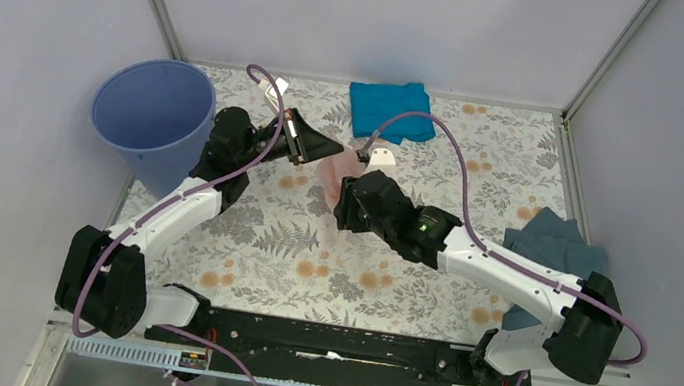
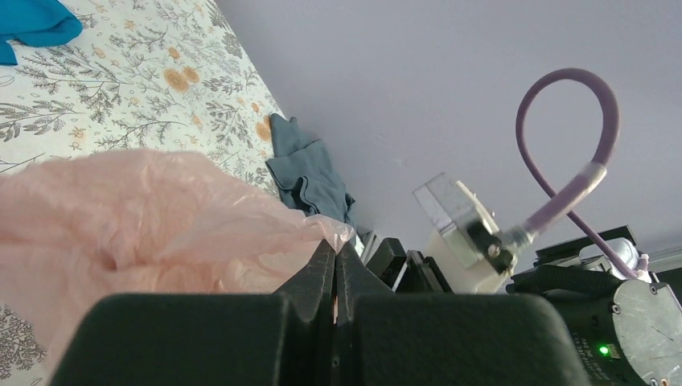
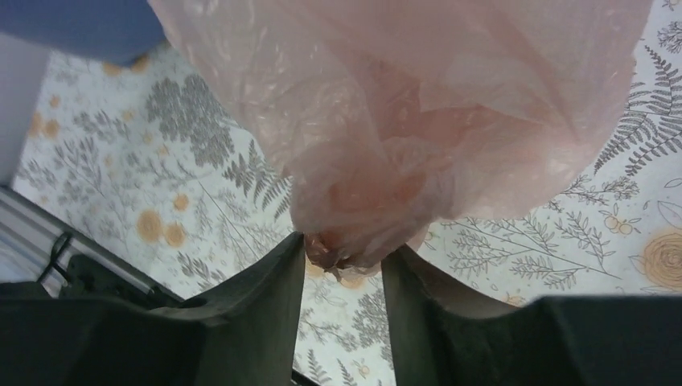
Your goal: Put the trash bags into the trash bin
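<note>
Carry step: trash bag lifted mid-surface, not yet in trash bin.
L claw clenched on bag edge; R claw jaws apart round its lower bunch, grip unclear. Next, prob.: swing to bin at 10 o'clock, stuff in. Floral surface, plain grey walls.
</note>
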Robot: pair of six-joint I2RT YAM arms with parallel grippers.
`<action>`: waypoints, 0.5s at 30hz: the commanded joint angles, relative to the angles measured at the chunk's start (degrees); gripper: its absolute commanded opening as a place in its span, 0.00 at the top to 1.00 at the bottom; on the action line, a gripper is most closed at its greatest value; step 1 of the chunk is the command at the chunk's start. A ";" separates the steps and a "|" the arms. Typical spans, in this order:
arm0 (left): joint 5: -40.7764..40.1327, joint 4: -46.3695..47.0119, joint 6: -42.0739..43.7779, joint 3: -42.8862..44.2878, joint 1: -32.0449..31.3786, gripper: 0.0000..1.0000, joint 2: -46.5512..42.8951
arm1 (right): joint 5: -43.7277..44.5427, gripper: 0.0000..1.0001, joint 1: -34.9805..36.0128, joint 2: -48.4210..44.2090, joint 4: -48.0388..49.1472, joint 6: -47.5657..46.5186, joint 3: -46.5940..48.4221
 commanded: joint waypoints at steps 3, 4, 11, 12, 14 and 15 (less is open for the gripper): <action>0.02 3.09 -1.09 0.15 -0.18 1.00 0.69 | 8.80 0.64 0.04 -1.44 7.85 4.93 -0.53; 0.14 3.51 -1.47 0.02 -0.18 1.00 0.78 | 9.48 0.62 0.09 -1.77 8.45 4.17 -0.91; 1.36 5.73 -3.33 -0.33 -0.42 1.00 1.77 | 13.67 0.78 -0.06 -1.53 9.74 -0.98 -0.51; 1.38 5.75 -3.23 -0.31 -0.48 1.00 1.80 | 14.18 0.90 -0.16 -1.99 9.89 -1.11 -1.04; 1.48 5.05 -2.46 0.13 -0.53 1.00 1.89 | 14.88 1.00 -0.61 -4.08 9.97 -0.95 -2.69; 1.49 4.36 -1.91 0.44 -0.53 1.00 1.89 | 14.45 1.00 -1.14 -5.58 10.49 -0.80 -4.04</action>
